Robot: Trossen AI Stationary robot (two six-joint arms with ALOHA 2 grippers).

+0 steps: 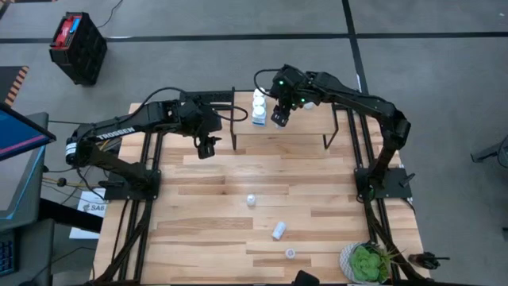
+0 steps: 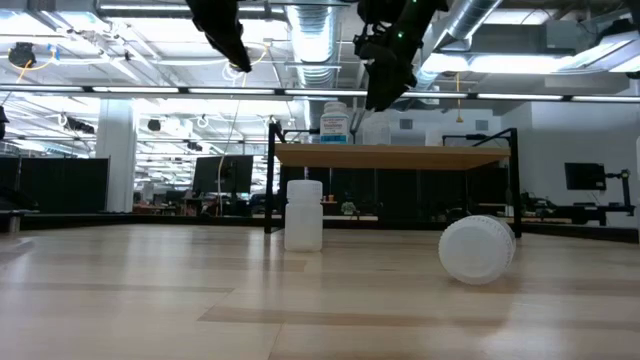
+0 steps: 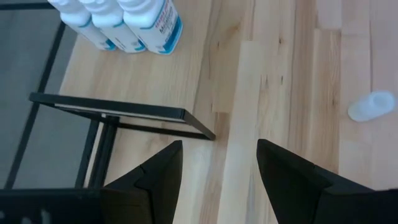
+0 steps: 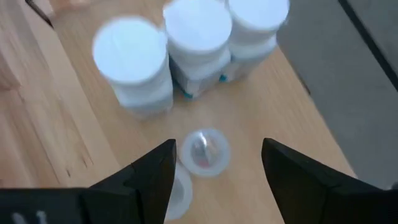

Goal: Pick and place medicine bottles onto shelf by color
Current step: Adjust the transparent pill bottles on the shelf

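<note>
The right gripper (image 4: 214, 165) hovers above the shelf (image 1: 305, 127), fingers spread and empty. Directly below the gap stands a small clear bottle (image 4: 204, 151); just beyond it stand three blue-labelled bottles (image 4: 193, 43). This looks like a release just finished. The left gripper (image 3: 217, 171), fingers also spread and empty, waits beside the shelf edge. Next, one arm must reach the white bottles (image 1: 279, 230) well apart on the table (image 1: 206, 238).
</note>
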